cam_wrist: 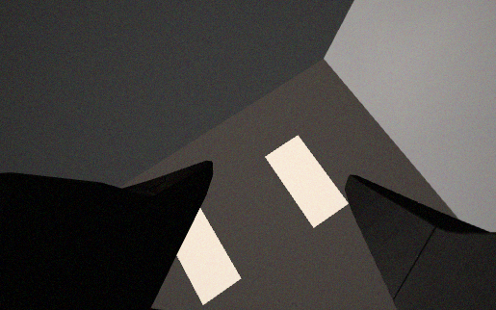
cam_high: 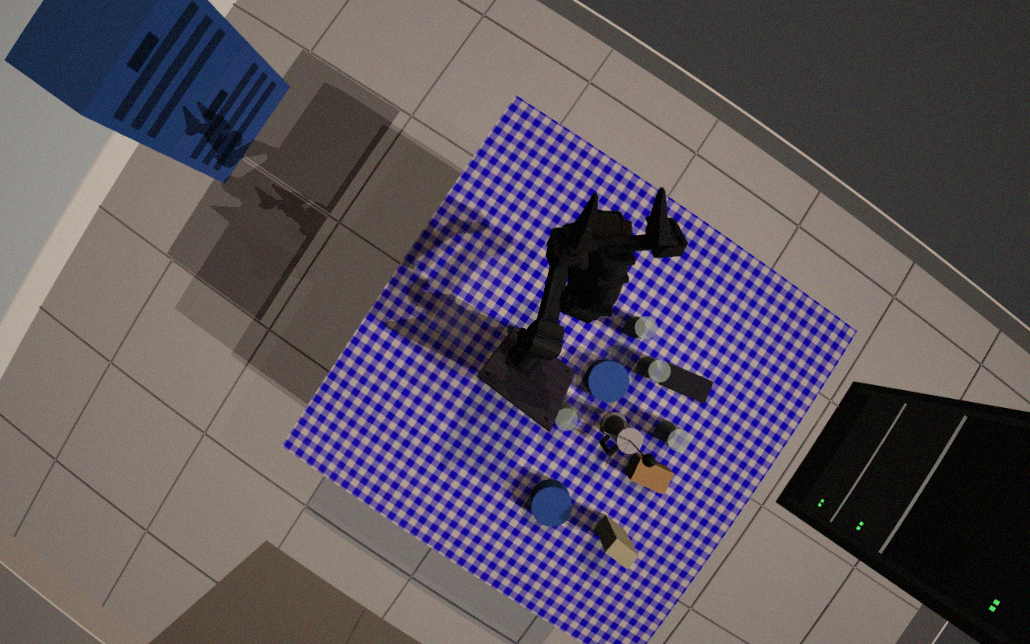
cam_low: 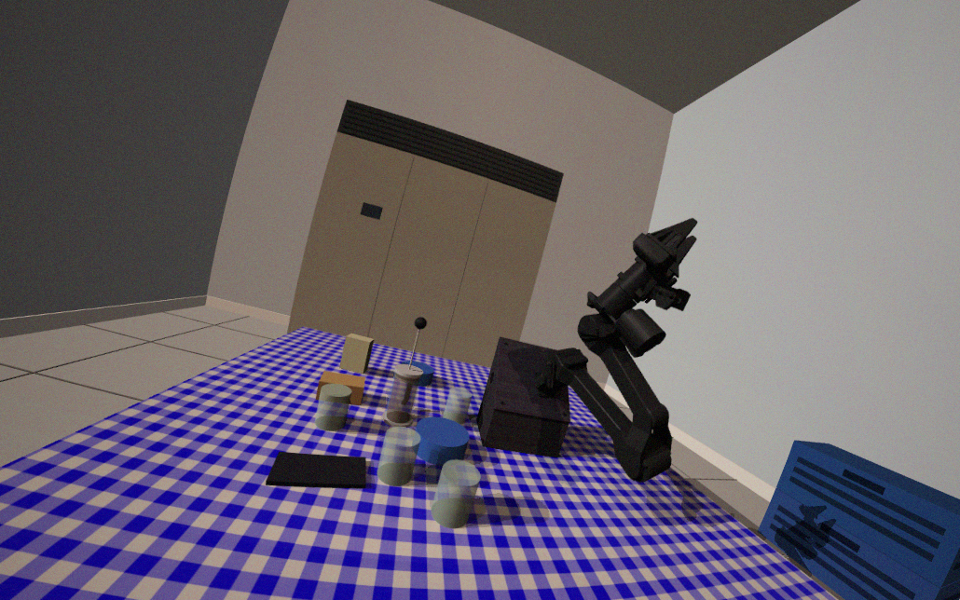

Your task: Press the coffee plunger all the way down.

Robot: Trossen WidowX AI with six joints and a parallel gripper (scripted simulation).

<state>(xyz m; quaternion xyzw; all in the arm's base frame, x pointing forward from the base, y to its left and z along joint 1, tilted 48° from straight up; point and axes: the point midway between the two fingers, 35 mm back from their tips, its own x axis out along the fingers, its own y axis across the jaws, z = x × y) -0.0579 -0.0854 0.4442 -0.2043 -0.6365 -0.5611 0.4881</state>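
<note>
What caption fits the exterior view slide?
Arm raised, open pincer pointing up, far from the coffee press, whose plunger knob stands fully up.

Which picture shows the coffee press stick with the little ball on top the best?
The exterior view: the plunger stands tall above the coffee press, its black knob and thin rod seen side-on, still raised. The top view looks straight down on it, so the press is just a pale circle. The wrist view shows only the open gripper and the ceiling.

Four glass jars [cam_low: 455, 493], two blue cylinders [cam_low: 441, 440], two boxes [cam_low: 342, 385], one press [cam_low: 403, 399]
</note>
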